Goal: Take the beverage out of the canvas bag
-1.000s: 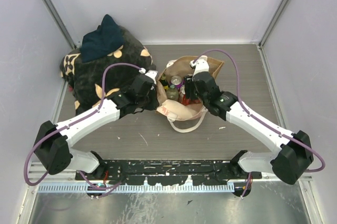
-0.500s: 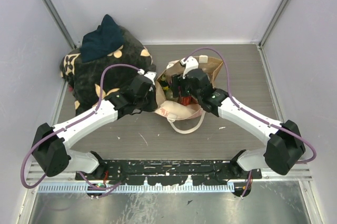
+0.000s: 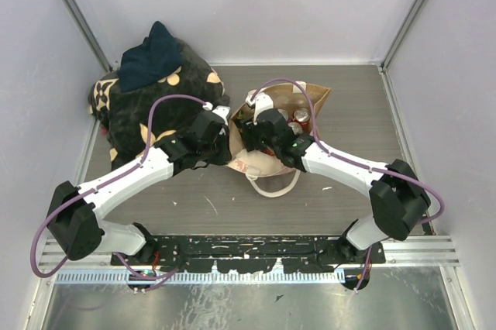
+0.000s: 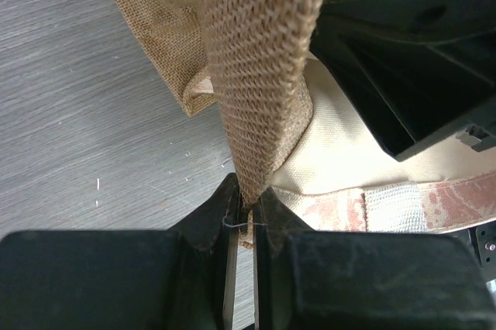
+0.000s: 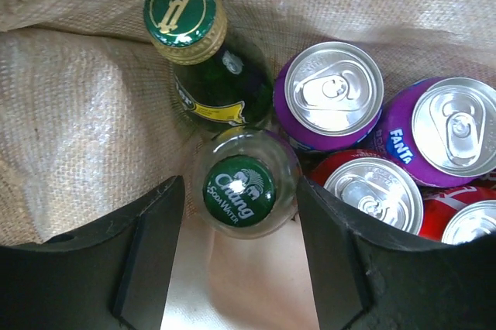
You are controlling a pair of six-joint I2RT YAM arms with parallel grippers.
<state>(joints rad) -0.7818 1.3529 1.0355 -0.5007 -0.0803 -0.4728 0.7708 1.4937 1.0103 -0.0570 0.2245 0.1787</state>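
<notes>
The right gripper (image 5: 240, 218) is held open, lowered into the canvas bag (image 5: 70, 113). Its jaws are set on either side of a green-capped soda water bottle (image 5: 239, 189) but are not closed on it. Just beyond that bottle a dark green bottle (image 5: 188, 16) is seen. To the gripper's right, purple cans (image 5: 333, 90) and red cans (image 5: 373, 190) are packed together. The left gripper (image 4: 246, 204) is clamped on a fold of the bag's woven fabric. No beverage has been lifted out yet; grasping and lifting are judged to remain.

The grey wood-grain tabletop (image 3: 364, 113) is being occupied by a tan canvas bag (image 3: 267, 166) at centre and a black flower-marked fabric bundle (image 3: 128, 117) at upper left.
</notes>
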